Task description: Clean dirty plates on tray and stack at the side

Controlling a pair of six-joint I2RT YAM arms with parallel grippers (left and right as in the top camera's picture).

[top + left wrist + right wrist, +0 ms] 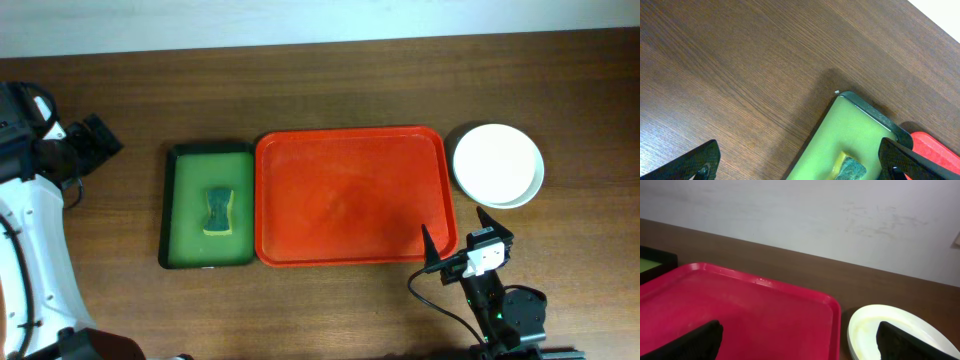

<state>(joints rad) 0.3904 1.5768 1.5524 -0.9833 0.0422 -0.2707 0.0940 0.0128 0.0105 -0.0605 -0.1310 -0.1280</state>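
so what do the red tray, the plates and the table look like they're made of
The tray: likely plastic, from its smooth sheen and moulded rounded corners. The plates: glossy and cream-white on top, ceramic or melamine, I cannot tell which. The table: brown with visible grain, wood or wood-look laminate.

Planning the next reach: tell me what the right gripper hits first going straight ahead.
The right gripper would probably pass above the red tray and meet the white wall behind; stacked plates sit just right of that line. Depth unclear.
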